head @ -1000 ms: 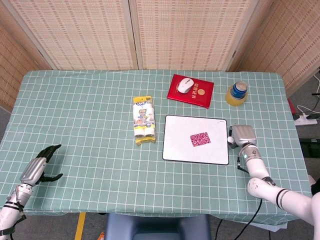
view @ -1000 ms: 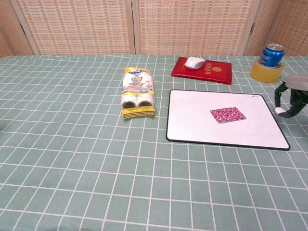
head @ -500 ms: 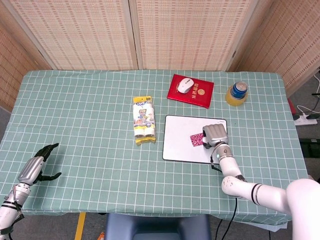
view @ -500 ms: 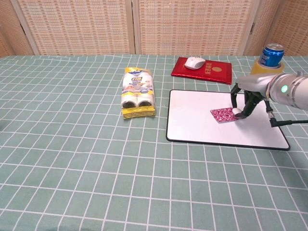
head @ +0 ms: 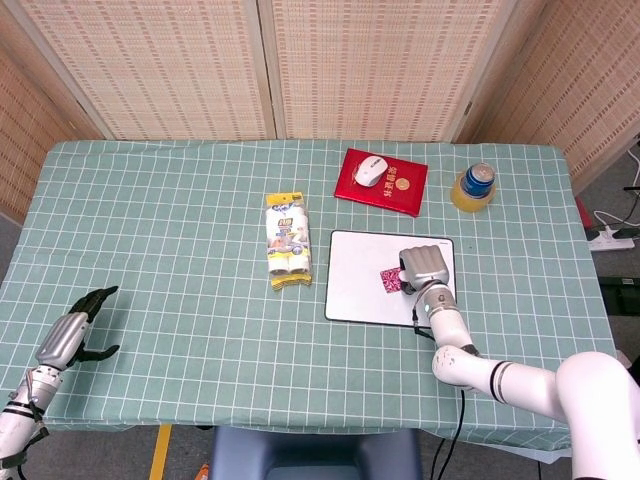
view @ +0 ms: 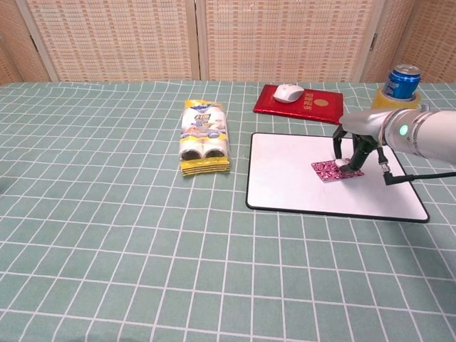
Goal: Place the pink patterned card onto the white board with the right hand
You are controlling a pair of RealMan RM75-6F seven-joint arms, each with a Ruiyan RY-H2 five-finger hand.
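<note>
Pink, densely patterned flat card (view: 335,169) lies on my white rectangular board (view: 299,182); my right hand (view: 354,144) stands fingertips-down on it, hiding its right edge, whether pinching I cannot tell.

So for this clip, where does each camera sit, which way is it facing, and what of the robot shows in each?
Head view: high above the table's near edge, looking down; shows the left hand and the right hand over the white board.
Chest view: low at the near edge, looking across toward the screens; only the right hand on the pink patterned card.
Shared: board, card, right hand, red booklet, mouse, can.
</note>
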